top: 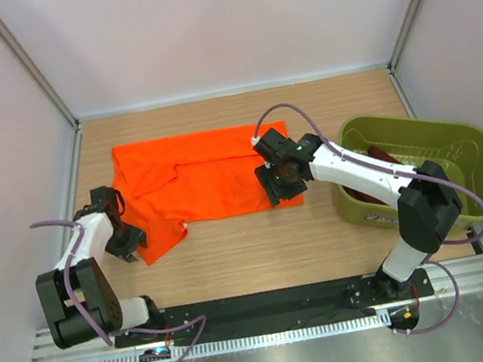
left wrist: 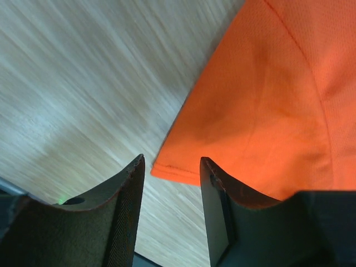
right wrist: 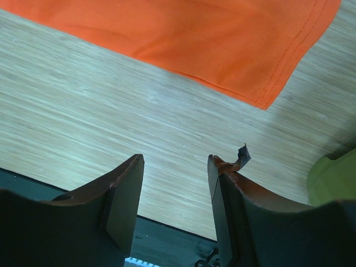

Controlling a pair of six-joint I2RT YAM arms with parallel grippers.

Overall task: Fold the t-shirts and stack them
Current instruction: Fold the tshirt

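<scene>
Left tool and right tool, both open, flank the orange shirt; folding needs its near corners pinched.

The spread t-shirt lies on the table, left of the tub.

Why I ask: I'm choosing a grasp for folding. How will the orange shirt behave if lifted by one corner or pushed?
Probably floppy: the shirt lies flat with soft creases, so a lifted corner would likely drape. Probably light: the cloth looks thin and finely meshed. Pushed on the smooth table, it may bunch rather than slide.
</scene>
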